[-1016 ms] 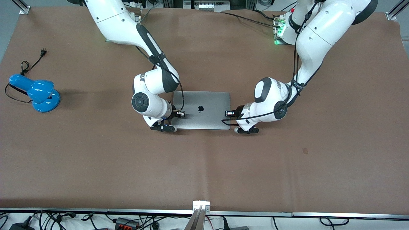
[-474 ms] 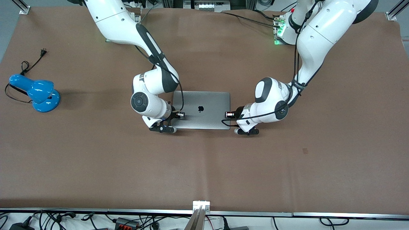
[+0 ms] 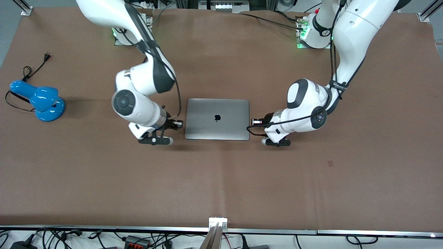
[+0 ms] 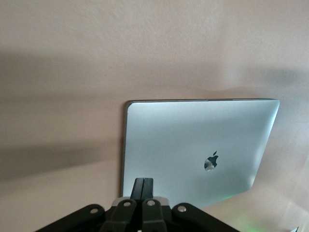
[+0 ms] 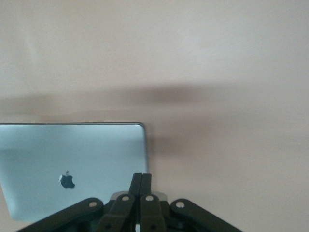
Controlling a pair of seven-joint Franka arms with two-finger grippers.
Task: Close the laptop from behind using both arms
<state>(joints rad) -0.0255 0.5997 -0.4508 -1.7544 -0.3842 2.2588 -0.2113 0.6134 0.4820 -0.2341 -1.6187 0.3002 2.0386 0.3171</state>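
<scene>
Fingers [image 4: 143, 186] on my left gripper [image 4: 143, 193] are pressed flat together with nothing between them, and the right gripper's fingers [image 5: 141, 181] are just the same: both pairs closed and empty. In the front view my left gripper [image 3: 256, 121] hangs just off the laptop's [image 3: 217, 119] edge toward the left arm's end of the tabletop [image 3: 221, 180], not touching the lid. My right gripper [image 3: 177, 123] hangs just off the laptop's edge toward the right arm's end, also apart from it.

As for the laptop, it lies flat on the tabletop between my two grippers, lid down and logo up, no keyboard or screen showing. Both wrist views show its lid lying level and unbroken, with a thin dark edge line and no gap that I can make out.

By my judgement the closing itself is done, and the step in hand is clearing my arms away from the laptop. What the next move calls for, I think, is lifting both wrists up and away from the laptop's ends without dragging a finger or cable across the lid, since the left arm's cable loops close to that edge. A blue lamp [image 3: 38, 99] sits well apart from the laptop, at the right arm's end
</scene>
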